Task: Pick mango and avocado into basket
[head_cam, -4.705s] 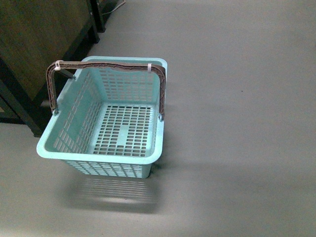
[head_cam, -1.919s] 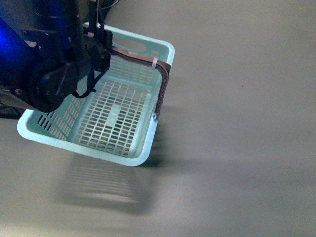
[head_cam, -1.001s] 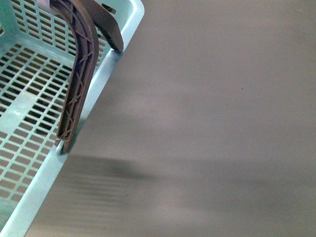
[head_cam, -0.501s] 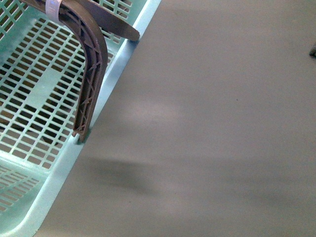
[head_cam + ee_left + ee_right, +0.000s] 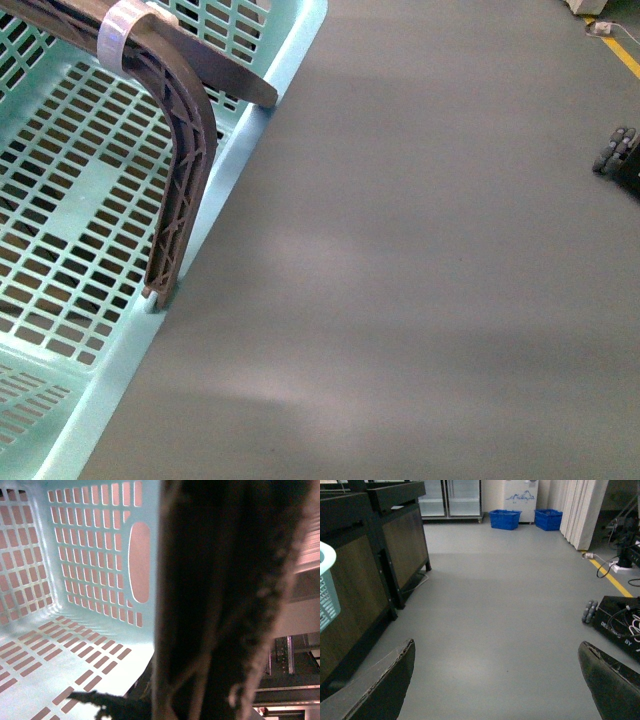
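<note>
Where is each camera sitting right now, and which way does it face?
Front view: on the body, looking down at the grey floor and the basket at left; no arm shows.
Left wrist view: close inside the basket; a dark blurred shape blocks much, unidentifiable.
Right wrist view: looks level across the floor past dark cabinets; the right gripper shows, open.
All three catch the basket.

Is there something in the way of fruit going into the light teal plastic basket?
Only the brown-grey swing handles, which stand raised across the opening of the light teal slotted plastic basket. The part of its floor that shows is bare. Neither mango nor avocado is in view.
</note>
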You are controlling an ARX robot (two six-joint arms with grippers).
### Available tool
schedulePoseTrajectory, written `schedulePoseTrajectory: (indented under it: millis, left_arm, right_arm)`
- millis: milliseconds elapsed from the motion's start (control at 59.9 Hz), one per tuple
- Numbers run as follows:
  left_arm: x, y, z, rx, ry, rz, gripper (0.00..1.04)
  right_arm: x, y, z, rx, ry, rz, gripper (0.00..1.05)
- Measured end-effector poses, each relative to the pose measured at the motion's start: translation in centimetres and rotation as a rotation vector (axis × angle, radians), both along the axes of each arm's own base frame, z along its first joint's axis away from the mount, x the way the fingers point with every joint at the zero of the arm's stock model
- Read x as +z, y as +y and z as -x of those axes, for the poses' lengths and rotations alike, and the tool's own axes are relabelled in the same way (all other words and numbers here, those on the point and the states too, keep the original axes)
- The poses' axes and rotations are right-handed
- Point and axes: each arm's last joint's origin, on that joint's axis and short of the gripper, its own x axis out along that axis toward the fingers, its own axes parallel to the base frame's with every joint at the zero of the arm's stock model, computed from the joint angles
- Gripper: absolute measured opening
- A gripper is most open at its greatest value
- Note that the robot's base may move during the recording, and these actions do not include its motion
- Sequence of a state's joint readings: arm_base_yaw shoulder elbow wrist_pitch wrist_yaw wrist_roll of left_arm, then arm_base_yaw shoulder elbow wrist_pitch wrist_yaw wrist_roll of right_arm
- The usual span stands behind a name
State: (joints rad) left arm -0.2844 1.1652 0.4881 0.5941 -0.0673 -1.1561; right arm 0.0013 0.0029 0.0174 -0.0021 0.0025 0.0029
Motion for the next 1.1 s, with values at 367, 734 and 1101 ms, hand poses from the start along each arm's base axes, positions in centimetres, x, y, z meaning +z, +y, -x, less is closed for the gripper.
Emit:
schedulePoseTrajectory:
  millis: [367, 734, 1101]
  left_arm:
    - [0.00, 0.01, 0.00, 0.005, 0.000, 0.000, 0.06]
    - [0.00, 0.01, 0.00, 0.003, 0.000, 0.000, 0.06]
    - [0.00, 0.01, 0.00, 0.004, 0.000, 0.000, 0.06]
  right_arm:
    - [0.00, 0.00, 0.00, 0.001, 0.000, 0.000, 0.96]
    - [0.00, 0.00, 0.00, 0.000, 0.000, 0.000, 0.96]
    - [0.00, 0.00, 0.00, 0.000, 0.000, 0.000, 0.96]
